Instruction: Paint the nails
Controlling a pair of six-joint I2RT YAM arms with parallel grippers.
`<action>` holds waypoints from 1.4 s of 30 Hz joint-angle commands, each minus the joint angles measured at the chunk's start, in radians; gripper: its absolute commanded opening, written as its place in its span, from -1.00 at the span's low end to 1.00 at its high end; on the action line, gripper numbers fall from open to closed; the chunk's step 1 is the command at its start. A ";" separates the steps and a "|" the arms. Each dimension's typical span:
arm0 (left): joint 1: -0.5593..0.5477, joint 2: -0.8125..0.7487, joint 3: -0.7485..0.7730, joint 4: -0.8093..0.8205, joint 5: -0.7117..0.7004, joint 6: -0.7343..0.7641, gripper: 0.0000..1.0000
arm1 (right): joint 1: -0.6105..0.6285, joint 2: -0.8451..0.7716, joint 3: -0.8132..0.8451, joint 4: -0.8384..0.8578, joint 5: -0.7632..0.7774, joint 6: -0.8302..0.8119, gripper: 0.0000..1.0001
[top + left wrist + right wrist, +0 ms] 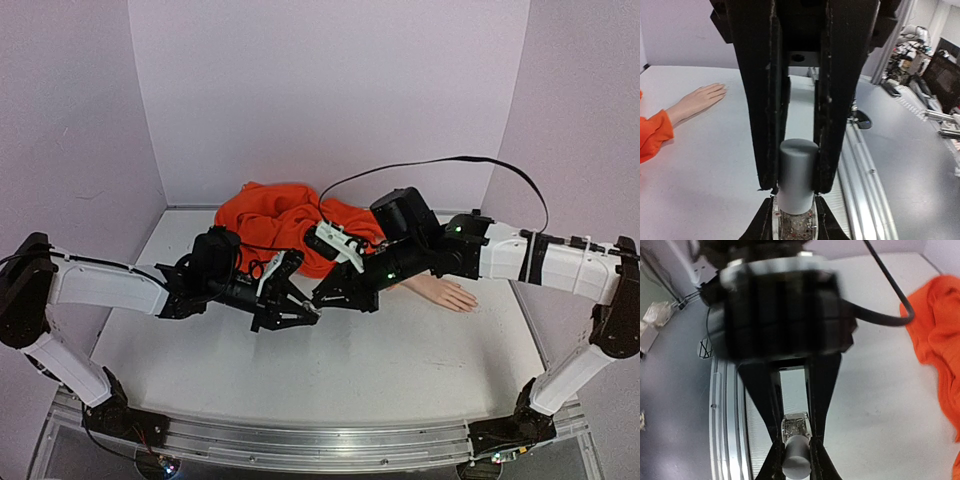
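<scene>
- Purple walls (330, 100) ring the table (400, 380); left gripper (310, 312) and right gripper (322, 298) meet tip to tip.
- Left wrist: left gripper pinches the bottle's glass body; the nails (720, 90) lie far off to its left.
- Right wrist: right gripper squeezes the grey cap. A crooked twist could spill the bottle or make it slip out.

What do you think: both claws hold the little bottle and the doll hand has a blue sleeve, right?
No: the doll hand wears an orange sleeve, not blue, as the top view shows. The left gripper and right gripper both hold the little bottle.
</scene>
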 commanded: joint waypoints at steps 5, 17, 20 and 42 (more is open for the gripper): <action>0.014 -0.079 0.081 0.022 0.423 -0.202 -1.00 | -0.025 0.056 0.147 0.025 0.010 -0.395 -1.00; 0.008 -0.245 -0.057 0.002 -0.419 -0.073 -1.00 | -0.026 0.059 0.180 0.064 0.220 -0.143 -0.11; 0.001 -0.249 -0.073 0.001 -0.641 -0.030 -1.00 | -0.025 0.046 0.179 0.084 0.268 -0.004 0.25; -0.065 -0.105 0.017 -0.006 -1.068 -0.027 -1.00 | -0.025 0.265 0.373 0.111 0.350 0.895 0.52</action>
